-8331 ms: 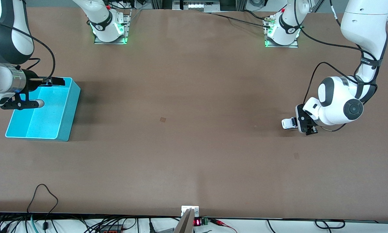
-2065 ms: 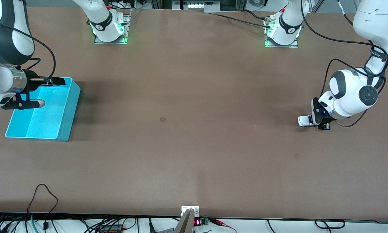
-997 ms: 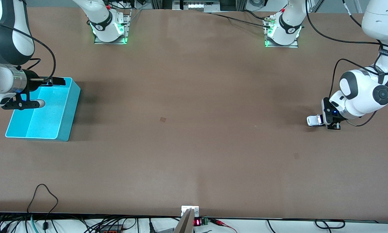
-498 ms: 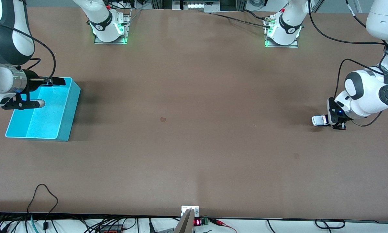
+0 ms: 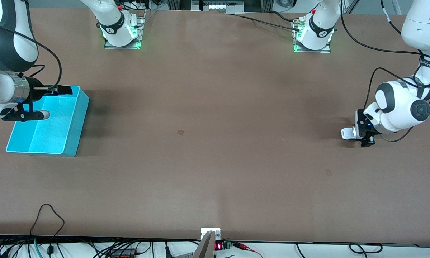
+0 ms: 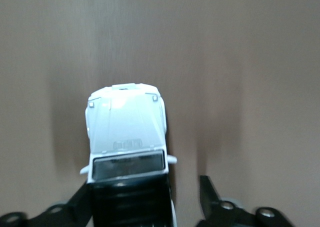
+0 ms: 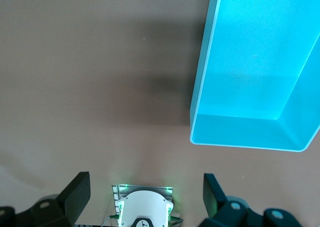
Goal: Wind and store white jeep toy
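since half a second ago the left gripper [image 5: 362, 134] shifted back toward the desk's middle and its jaws parted; now they stand wide around the white jeep toy [image 6: 127, 147], one side with a clear gap. jeep sits on the brown desk [image 5: 215, 143] at the left arm's end. right gripper [image 7: 145, 197] waits over the cyan bin [image 5: 48, 122], jaws wide and holding nothing.

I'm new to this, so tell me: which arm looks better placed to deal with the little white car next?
Left: its gripper straddles the white jeep toy, fingers open. The right gripper waits, open, over the cyan bin.
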Available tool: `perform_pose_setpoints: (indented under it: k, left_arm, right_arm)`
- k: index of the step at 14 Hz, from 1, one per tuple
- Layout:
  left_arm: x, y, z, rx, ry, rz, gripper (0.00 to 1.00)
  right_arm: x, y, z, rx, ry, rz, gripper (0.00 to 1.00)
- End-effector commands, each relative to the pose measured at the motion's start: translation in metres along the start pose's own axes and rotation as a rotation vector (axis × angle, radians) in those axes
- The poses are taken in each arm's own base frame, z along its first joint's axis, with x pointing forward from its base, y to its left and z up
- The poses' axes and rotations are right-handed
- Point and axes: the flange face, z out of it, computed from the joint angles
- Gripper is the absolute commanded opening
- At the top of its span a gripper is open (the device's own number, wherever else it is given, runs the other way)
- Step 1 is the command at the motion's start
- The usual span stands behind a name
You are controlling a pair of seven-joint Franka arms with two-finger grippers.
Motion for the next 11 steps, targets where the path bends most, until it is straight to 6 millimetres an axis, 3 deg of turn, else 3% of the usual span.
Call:
perform_pose_setpoints:
  k: [1,9,11]
  left_arm:
    - [0.004,0.001,-0.032,-0.021,-0.003,0.034,1.00]
    - [0.006,0.000,-0.041,-0.006,-0.006,0.032,1.00]
    - [0.016,-0.003,-0.041,-0.001,-0.001,0.045,1.00]
  right_arm:
    - [0.001,0.002,0.003,-0.009,-0.014,-0.002,1.00]
    - [0.001,0.003,0.003,-0.008,-0.016,-0.003,1.00]
    - [0.001,0.002,0.004,-0.009,-0.016,-0.002,1.00]
